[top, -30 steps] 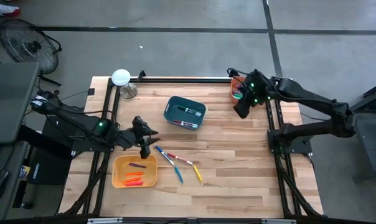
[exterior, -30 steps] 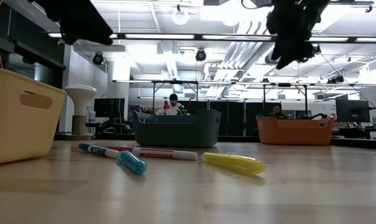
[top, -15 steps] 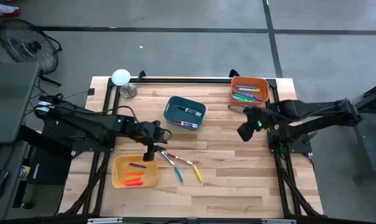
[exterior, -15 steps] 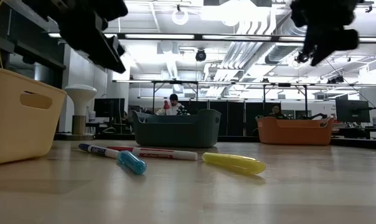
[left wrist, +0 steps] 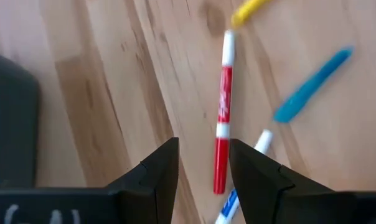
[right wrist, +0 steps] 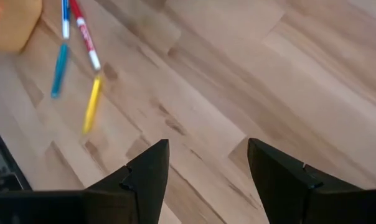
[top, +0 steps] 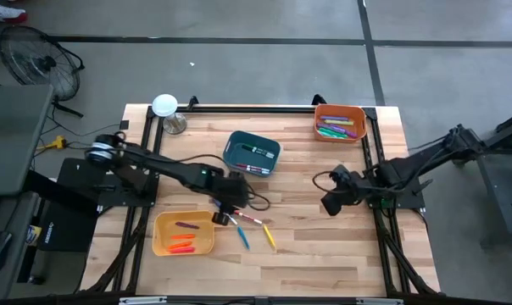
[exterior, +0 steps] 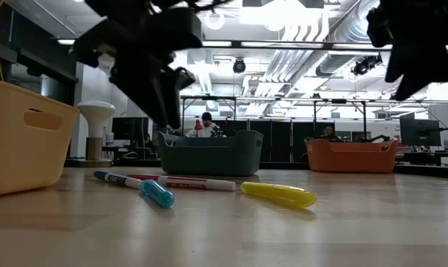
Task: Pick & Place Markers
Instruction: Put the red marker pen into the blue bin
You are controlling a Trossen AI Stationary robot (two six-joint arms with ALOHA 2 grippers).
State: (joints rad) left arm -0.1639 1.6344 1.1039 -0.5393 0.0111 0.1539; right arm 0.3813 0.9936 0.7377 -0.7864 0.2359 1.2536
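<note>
**Left gripper over loose markers, nothing held**

Left gripper (top: 228,206) hangs above the table (top: 324,246), between the teal bin (top: 252,153) and the yellow bin (top: 183,234). Fingers (left wrist: 157,171) parted, nothing between them. Wrist view shows the red marker (left wrist: 223,118) just past the fingertips, not gripped.

Loose on the wood, near the yellow bin: red marker, blue marker (top: 242,236), yellow marker (top: 269,237), plus a white-barrelled one with blue print (exterior: 117,179). All lying flat, clustered, some touching at the ends.

Already binned: a few orange/red markers in the yellow bin, several in the orange bin (top: 340,123) at the far right corner, some in the teal bin.

Right gripper (top: 331,203) is off the table surface at mid-right, well apart from the markers. Fingers (right wrist: 147,171) half open, empty.
</note>
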